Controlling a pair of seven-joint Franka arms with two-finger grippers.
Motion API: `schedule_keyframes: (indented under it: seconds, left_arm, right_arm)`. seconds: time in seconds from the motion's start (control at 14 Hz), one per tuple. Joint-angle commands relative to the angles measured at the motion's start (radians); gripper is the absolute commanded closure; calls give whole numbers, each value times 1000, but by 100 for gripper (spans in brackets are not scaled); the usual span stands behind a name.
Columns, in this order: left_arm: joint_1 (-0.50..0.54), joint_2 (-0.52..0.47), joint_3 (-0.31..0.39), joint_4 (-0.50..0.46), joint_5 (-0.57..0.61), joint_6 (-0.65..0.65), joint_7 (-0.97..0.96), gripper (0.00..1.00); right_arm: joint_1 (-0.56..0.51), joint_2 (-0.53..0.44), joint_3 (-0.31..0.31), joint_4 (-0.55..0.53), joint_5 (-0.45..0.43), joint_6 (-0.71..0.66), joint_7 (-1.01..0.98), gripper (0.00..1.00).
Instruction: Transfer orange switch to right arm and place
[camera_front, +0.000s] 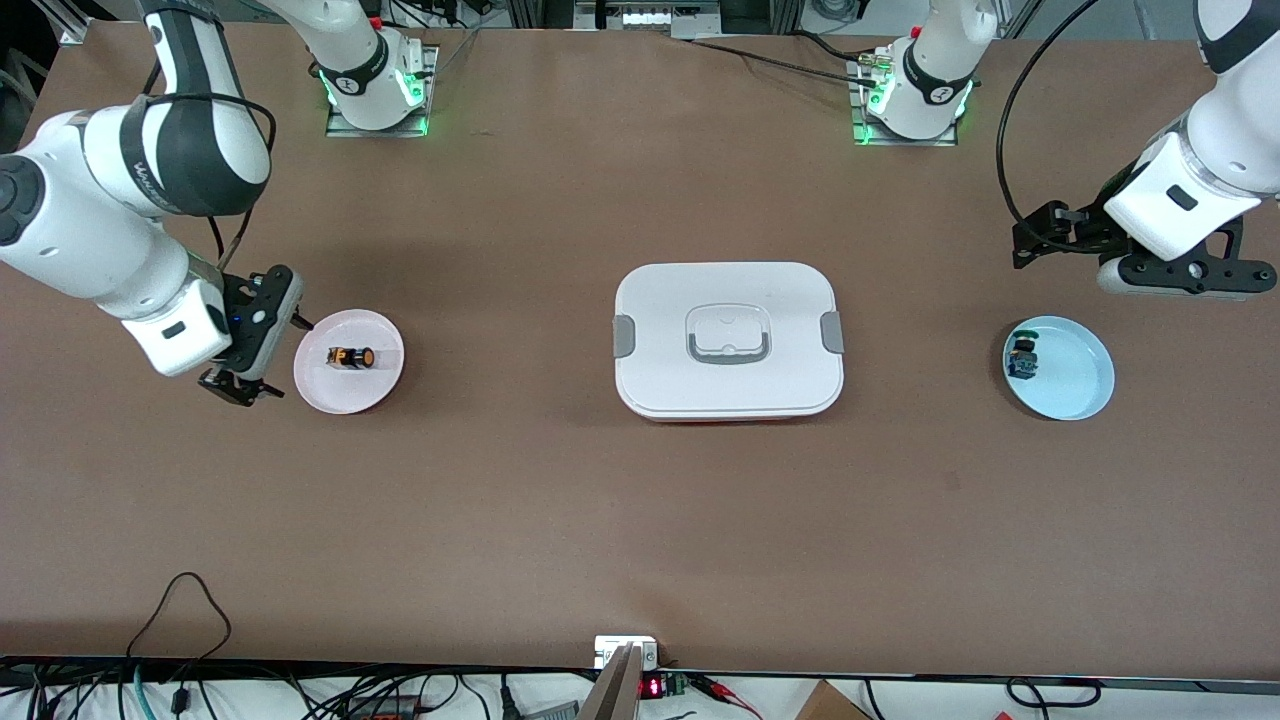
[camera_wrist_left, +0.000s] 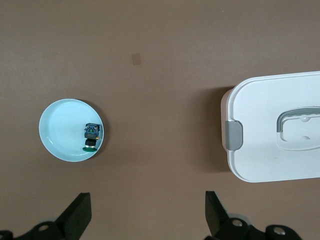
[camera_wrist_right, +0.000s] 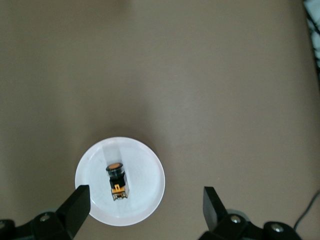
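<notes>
The orange switch, black with an orange cap, lies on its side on a pale pink plate toward the right arm's end of the table. My right gripper hangs open over that plate's edge, holding nothing, with the switch just ahead of its fingertips. My left gripper is open and empty over bare table beside a light blue plate at the left arm's end.
A green-capped, blue-bodied part lies in the light blue plate. A white lidded container with grey clips sits at the table's middle. Cables run along the table edge nearest the front camera.
</notes>
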Motion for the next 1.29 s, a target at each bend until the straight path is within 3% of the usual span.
schedule_keyframes:
  seconds: [0.0,0.29,0.64,0.71,0.93,1.21]
  left_arm:
    - [3,48,5,85,3,-16,5,0]
    - [6,93,8,116,3,-13,3,0]
    - [2,60,-2,109,53,-7,5,0]
    - [6,40,-9,81,52,3,2,0]
    - [9,-89,-14,-81,50,62,2,0]
    - [38,-85,-6,-76,9,68,23,0]
  right_arm:
    - [3,-20,-5,22,8,-46,259,0]
    - [4,-38,-5,74,11,-209,649,0]
    - [29,-50,-3,128,16,-419,1080,0]
    - [29,-57,-6,127,10,-421,1087,0]
    - [30,-63,-126,128,19,-401,1081,0]
    - [27,-69,-180,169,22,-427,1185,0]
